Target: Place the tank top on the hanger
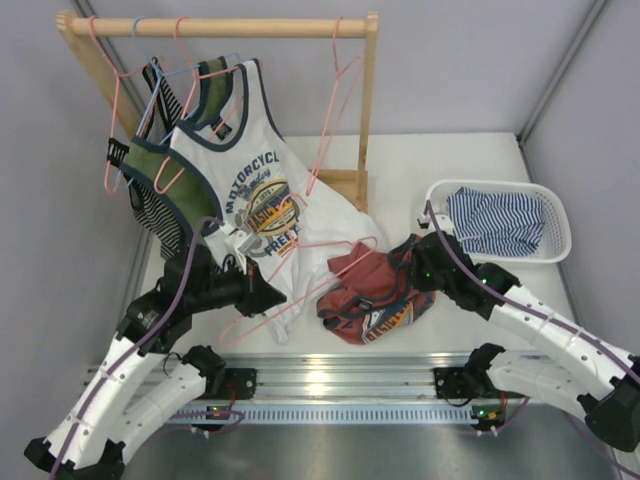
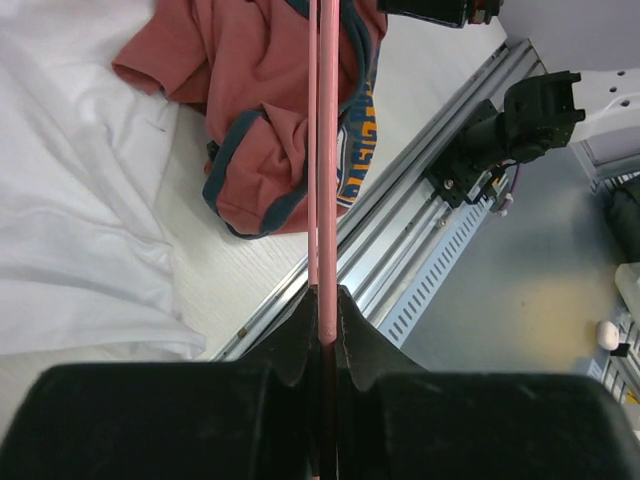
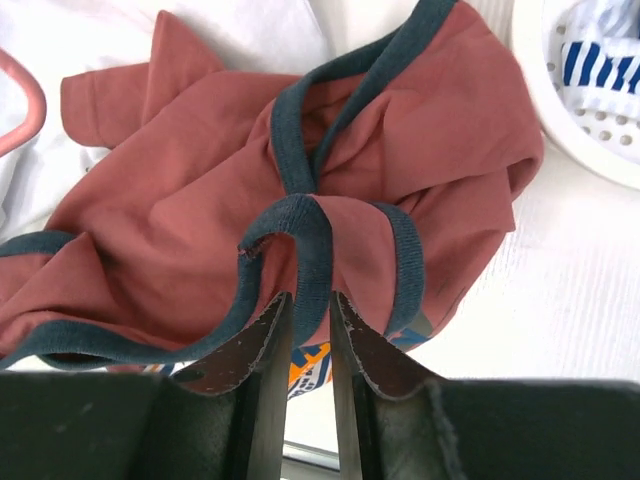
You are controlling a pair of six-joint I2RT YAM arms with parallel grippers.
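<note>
The rust-red tank top lies crumpled on the table, its navy trim and colourful print showing. My left gripper is shut on the thin pink hanger. The hanger's wire reaches over the tank top's left side. In the left wrist view the hanger runs straight up from between the jaws of that gripper, across the tank top. My right gripper sits at the tank top's right side. In the right wrist view its jaws are still part open at a raised loop of navy trim on the tank top.
A wooden rack at the back left carries a white "Motorcycle" top, other garments and spare pink hangers. Its white hem spreads over the table beside the tank top. A white basket with a striped garment stands at the right.
</note>
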